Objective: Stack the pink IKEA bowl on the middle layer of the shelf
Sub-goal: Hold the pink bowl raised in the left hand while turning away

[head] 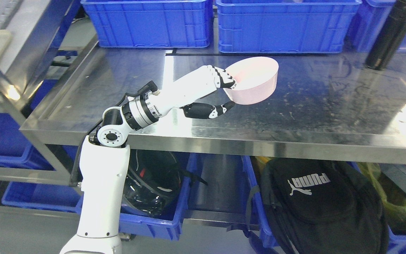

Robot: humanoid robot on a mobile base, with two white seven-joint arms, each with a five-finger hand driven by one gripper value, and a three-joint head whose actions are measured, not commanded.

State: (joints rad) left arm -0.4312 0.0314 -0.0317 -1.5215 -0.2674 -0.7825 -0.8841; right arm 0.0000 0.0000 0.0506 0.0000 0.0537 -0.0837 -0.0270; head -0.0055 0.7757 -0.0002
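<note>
A pink bowl (256,79) hangs tilted well above the steel shelf surface (330,106), its opening turned up and to the left. My left hand (228,94) is shut on its near rim: the upper fingers (224,78) lie over the edge into the bowl and the black thumb (211,110) presses under its side. The white left arm rises from the lower left over the shelf's front edge. No second bowl shows on the shelf. My right arm is out of sight.
Three blue crates (146,23) (284,24) stand along the shelf's back. A black bottle (391,33) stands upright at the back right. Below the shelf lie a black backpack (315,201), a helmet (153,183) in a blue bin, and more bins.
</note>
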